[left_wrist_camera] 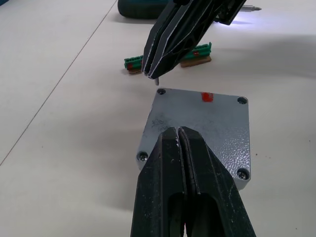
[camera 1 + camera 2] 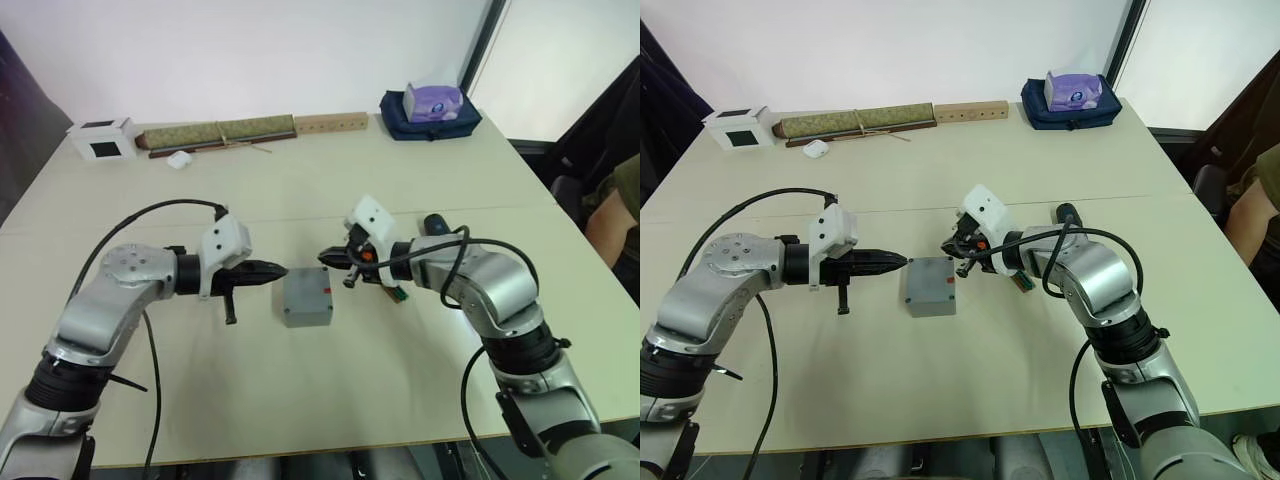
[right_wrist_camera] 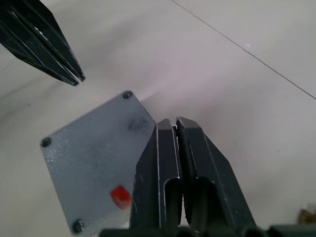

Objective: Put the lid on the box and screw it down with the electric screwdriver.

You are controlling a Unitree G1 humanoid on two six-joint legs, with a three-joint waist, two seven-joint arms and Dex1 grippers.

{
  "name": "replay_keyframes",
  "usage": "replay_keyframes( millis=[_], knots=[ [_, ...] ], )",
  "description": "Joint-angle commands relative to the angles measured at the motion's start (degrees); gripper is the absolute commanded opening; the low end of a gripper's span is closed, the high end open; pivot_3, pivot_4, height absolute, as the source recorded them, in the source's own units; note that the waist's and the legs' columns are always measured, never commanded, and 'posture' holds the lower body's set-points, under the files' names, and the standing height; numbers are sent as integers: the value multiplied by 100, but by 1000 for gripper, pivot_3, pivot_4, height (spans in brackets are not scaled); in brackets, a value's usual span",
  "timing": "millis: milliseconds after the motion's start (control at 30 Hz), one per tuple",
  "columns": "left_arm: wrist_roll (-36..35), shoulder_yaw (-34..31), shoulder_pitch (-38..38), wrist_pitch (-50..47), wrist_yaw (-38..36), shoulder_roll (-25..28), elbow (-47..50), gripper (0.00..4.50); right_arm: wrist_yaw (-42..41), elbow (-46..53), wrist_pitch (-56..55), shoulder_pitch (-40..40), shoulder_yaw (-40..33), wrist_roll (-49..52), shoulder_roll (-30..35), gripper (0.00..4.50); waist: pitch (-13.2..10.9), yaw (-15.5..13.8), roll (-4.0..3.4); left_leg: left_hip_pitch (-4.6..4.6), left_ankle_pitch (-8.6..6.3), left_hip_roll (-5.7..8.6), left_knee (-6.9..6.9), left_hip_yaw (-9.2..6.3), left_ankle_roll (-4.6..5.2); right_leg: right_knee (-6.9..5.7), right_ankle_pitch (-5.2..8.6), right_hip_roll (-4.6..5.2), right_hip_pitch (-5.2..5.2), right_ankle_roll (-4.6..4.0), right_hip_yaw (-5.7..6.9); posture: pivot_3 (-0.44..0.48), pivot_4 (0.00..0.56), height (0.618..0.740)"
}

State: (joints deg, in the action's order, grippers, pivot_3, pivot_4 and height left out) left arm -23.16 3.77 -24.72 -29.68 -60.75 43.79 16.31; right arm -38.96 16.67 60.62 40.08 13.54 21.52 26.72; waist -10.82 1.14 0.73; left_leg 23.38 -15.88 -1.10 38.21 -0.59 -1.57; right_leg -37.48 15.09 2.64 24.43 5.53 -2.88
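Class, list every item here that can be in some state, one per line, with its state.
Lid: on the box, screws in all four corners.
Box: closed, upright on the table.
Left gripper: jaws shut, empty, beside the box.
Right gripper: jaws shut, holding a small screw.
Screwdriver: lying on the table, light on.

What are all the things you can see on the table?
box: one, grey, table middle
lid: one, grey with red mark, on the box
electric screwdriver: one, dark, lying behind the right arm
circuit board: at least one, green, beside the box
cube: one, white, far left corner
roll: one, greenish, far edge
wooden block: one, tan, far edge
bag: one, navy, far right
left gripper: black, shut
right gripper: black, shut
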Motion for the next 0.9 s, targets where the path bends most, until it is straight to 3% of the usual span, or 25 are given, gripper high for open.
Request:
replay_keyframes(
  millis=[33, 900],
  knots=[
    [-8, -79, -9, 88, 36, 33, 201, 0, -119, 122, -225, -8, 117, -33, 132, 36, 0, 1, 0, 0, 0, 0, 0, 0, 0, 0, 0, 0, 0, 0, 0, 0, 150, 740],
    [0, -44, 27, 103, 98, 7, 246, 0, -154, -20, -424, 39, 204, -97, 76, 36, 0, -3, 0, 0, 0, 0, 0, 0, 0, 0, 0, 0, 0, 0, 0, 0, 150, 740]
  ],
)
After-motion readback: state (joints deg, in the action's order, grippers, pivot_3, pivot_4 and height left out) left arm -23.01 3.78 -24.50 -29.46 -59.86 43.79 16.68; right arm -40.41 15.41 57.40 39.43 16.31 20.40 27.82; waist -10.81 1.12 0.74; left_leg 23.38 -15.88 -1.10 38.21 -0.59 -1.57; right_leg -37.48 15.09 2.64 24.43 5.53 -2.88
